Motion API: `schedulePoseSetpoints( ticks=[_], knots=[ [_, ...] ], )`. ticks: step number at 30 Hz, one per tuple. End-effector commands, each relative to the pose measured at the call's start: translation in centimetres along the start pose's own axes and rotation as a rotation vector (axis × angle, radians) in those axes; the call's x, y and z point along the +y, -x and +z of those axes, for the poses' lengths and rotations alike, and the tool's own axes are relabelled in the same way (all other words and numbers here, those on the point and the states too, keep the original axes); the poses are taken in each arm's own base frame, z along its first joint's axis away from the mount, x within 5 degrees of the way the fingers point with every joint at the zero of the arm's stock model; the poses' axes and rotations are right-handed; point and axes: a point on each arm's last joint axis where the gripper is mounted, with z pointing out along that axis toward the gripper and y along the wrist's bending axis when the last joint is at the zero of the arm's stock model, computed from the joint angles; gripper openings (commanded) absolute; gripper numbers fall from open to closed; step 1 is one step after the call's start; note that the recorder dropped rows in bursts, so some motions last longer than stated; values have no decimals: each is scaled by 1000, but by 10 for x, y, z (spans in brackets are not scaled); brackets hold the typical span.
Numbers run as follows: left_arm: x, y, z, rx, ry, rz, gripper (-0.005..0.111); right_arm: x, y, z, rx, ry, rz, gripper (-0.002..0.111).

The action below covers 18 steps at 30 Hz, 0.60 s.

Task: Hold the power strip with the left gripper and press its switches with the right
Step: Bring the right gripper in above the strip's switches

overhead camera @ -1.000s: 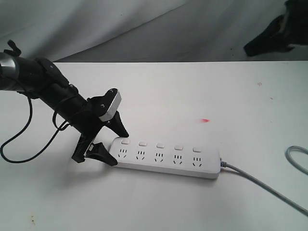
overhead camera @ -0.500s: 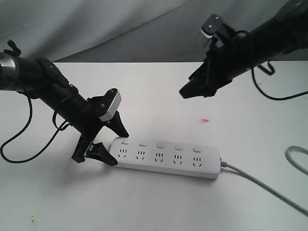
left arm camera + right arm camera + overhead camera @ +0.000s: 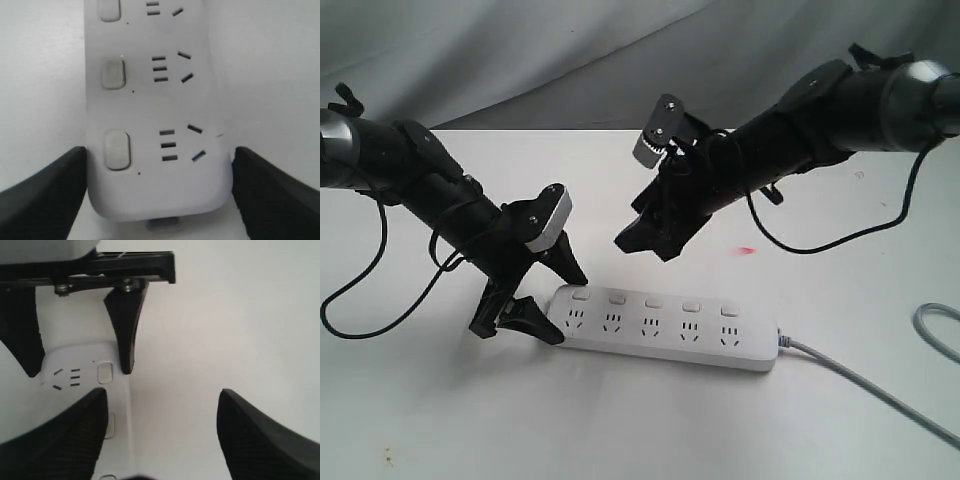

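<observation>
Exterior: the power strip point(image 3: 665, 330) lay flat about midway between the table's point(image 3: 840, 200) left and right edges, toward the front edge, with its cord point(image 3: 860, 385) trailing right. The left gripper point(image 3: 568, 310) straddled the strip's left end. The right gripper point(image 3: 642, 248) - up by the back-right corner a second ago - had swung in over mid-table above the switches point(image 3: 653, 301), not touching them.

Left wrist: both fingers point(image 3: 45, 192) sat against the strip's long sides, apparently clamping it.

Right wrist: fingers point(image 3: 60, 440) were spread wide and held nothing - the end switch sat just ahead. Hold looked done; pressing should come next.
</observation>
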Motion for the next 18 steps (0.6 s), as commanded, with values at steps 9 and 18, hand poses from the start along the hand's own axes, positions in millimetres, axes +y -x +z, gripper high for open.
schedulePoseSetpoints(
  ticks=[9,18],
  knots=[
    [3,3,1,-14,14,0,34,6,-12,45,-65,60,-69,59],
    [3,3,1,-14,14,0,34,9,-15,56,-54,54,-83,59]
  ],
)
